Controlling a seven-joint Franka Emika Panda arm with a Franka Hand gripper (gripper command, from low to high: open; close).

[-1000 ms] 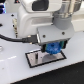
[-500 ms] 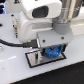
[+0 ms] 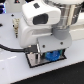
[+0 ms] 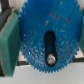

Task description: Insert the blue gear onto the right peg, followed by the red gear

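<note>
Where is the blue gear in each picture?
Exterior view: the blue gear peeks out low in the middle, under the white arm, over the black-framed plate.
Wrist view: the blue gear fills most of the picture, its slot showing a peg tip.
Shared landmark: the gear's toothed blue rim, seen in both views.

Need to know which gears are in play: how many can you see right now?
1: the blue gear fills the wrist view, over the black-framed plate beneath the arm. No red gear shows; the arm may hide it.
</note>
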